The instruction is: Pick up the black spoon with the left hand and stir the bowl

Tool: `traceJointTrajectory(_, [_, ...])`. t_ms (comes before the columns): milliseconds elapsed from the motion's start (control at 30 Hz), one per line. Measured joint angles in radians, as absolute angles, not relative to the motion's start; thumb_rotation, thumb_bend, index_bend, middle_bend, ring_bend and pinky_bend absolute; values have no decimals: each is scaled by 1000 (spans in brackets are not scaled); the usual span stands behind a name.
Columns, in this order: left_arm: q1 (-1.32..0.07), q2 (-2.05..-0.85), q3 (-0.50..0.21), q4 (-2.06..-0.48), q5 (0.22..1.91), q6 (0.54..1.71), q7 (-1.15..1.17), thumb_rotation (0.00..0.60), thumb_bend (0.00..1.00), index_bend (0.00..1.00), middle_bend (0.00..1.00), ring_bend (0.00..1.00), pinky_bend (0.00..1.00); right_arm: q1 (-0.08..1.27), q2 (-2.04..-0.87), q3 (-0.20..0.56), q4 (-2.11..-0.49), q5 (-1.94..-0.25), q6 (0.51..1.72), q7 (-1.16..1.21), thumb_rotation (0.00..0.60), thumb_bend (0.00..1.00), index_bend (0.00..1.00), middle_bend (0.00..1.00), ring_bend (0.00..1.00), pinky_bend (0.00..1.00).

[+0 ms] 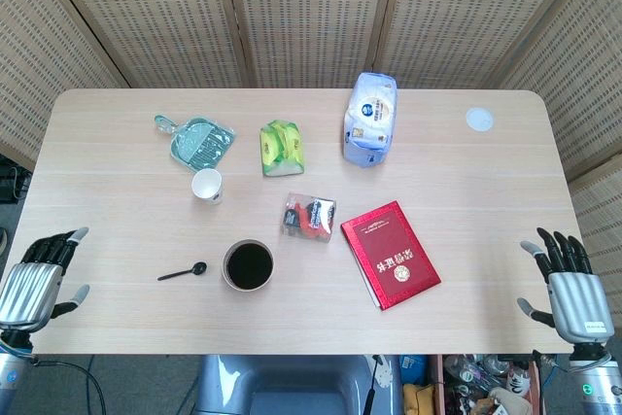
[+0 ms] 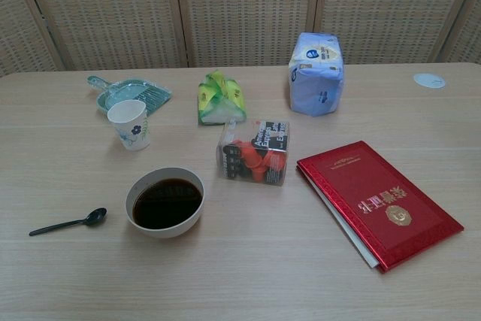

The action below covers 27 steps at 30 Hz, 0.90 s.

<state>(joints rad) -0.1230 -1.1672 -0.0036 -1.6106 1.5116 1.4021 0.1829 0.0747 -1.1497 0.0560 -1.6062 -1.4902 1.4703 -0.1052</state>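
Observation:
The black spoon [image 1: 182,272] [image 2: 66,222] lies flat on the table, its head pointing toward the bowl. Just right of it stands the white bowl [image 1: 249,265] [image 2: 165,202] filled with dark liquid. My left hand [image 1: 37,277] hovers at the table's left front corner, fingers spread, holding nothing, well left of the spoon. Off the right front corner, my right hand [image 1: 566,288] is also open and empty. Neither hand shows in the chest view.
Behind the bowl stand a paper cup [image 1: 206,185], a green dustpan [image 1: 197,140], a green packet [image 1: 281,148], a clear snack box [image 1: 309,216], a blue-white bag [image 1: 370,119], a red book [image 1: 391,254] and a white lid [image 1: 478,120].

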Motion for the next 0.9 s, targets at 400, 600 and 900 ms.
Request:
traceJointTrajectory(400, [-199, -1194, 13, -1633, 1523, 1269, 268, 600, 298, 350, 692, 689, 719, 70, -1147, 52, -1603, -1484, 1465, -99, 600, 126, 228, 138, 41, 82])
traceJointTrajectory(600, [-243, -1216, 5, -1622, 1490, 1187, 305, 600, 299, 399, 746, 736, 735, 72, -1147, 51, -1600, -1481, 1459, -97, 600, 127, 228, 140, 52, 95])
traceJointTrajectory(900, [-319, -1275, -19, -1576, 1398, 1057, 349, 600, 402, 400, 753, 740, 735, 77, -1149, 49, -1597, -1475, 1442, -96, 600, 127, 228, 148, 67, 100])
